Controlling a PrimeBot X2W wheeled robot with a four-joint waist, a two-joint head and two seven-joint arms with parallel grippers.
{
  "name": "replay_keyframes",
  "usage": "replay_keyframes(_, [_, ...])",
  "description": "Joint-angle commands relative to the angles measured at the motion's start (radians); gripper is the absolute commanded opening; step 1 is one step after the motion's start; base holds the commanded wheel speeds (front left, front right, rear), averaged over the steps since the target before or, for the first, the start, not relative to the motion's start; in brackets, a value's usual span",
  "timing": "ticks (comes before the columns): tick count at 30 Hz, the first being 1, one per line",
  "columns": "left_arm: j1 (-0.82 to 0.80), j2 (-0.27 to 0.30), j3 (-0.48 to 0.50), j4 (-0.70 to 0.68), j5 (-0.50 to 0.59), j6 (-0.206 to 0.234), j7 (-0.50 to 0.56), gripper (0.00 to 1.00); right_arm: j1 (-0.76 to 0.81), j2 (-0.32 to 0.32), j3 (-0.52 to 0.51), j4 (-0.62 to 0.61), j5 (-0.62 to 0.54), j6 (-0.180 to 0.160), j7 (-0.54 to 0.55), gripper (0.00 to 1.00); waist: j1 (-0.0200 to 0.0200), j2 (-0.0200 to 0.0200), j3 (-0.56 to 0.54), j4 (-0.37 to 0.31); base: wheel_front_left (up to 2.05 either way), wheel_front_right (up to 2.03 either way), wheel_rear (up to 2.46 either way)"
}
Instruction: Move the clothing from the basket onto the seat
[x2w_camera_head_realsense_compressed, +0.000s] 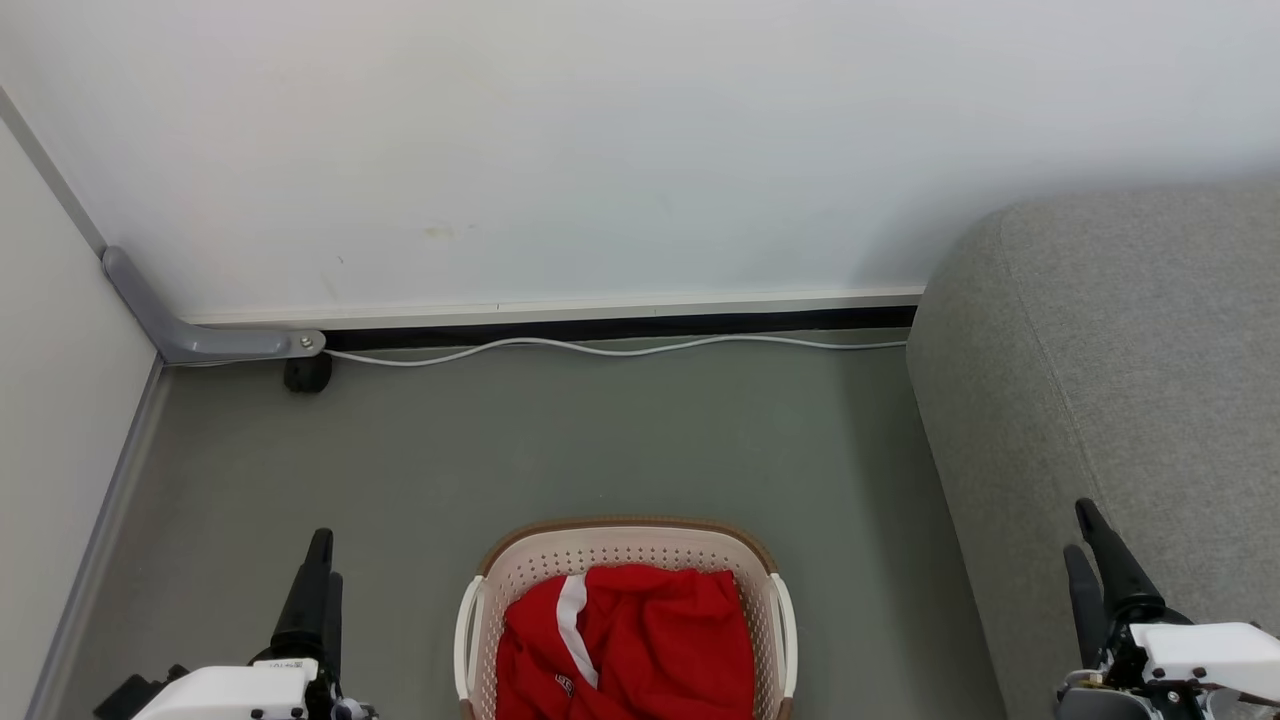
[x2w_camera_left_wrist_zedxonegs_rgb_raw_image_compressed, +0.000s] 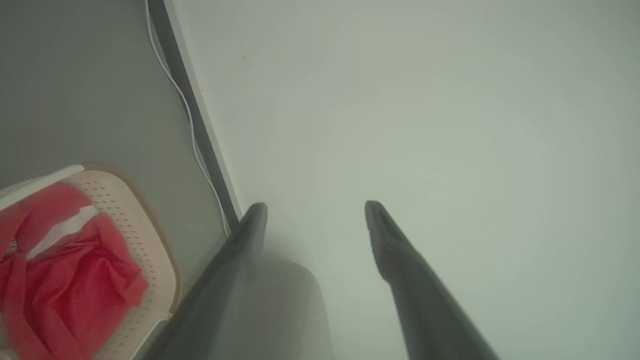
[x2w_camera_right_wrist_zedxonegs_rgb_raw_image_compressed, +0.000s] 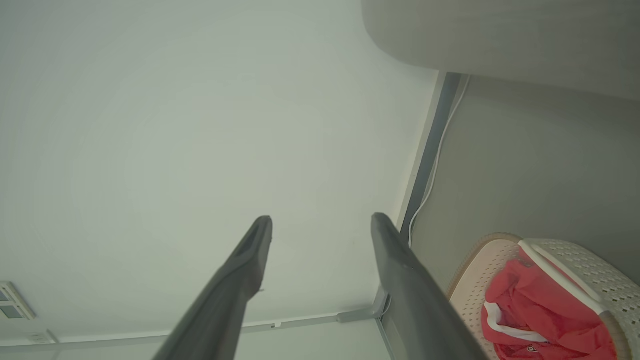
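Red clothing (x2w_camera_head_realsense_compressed: 650, 640) lies bunched in the basket (x2w_camera_head_realsense_compressed: 625, 524) on the floor (x2w_camera_head_realsense_compressed: 500, 450) near the seat (x2w_camera_head_realsense_compressed: 1120, 380), left tool (x2w_camera_head_realsense_compressed: 328, 556) and right tool (x2w_camera_head_realsense_compressed: 1079, 528) both open, empty

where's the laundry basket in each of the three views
Head view: laundry basket at bottom centre, left of the grey sofa seat.
Left wrist view: basket at the lower left.
Right wrist view: basket at the lower right.
Shared landmark: white cable along the foot of the wall.
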Motion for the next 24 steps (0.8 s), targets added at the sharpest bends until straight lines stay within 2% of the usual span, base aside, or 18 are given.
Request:
replay_keyframes(1, [-0.063,0.020,0.003,-0.019,0.028,-0.002,-0.010,1.00,-0.056,-0.028,0.017,-0.017,-0.020,0.003,-0.016,1.00,-0.0002,-0.0001,0.001,0.000,0.00,0.00,0.00])
replay_keyframes(9, [-0.081,0.021,0.008,-0.012,0.124,-0.002,-0.031,1.00,-0.087,-0.050,0.048,-0.001,-0.076,0.003,-0.039,1.00,-0.0002,-0.0001,0.004,-0.002,0.00,0.00,0.00])
replay_keyframes(24, [-0.115,0.035,0.001,0.006,0.391,-0.003,-0.075,1.00,-0.135,-0.072,0.078,0.027,-0.311,0.004,-0.083,1.00,-0.0002,-0.0001,0.005,-0.006,0.00,0.00,0.00])
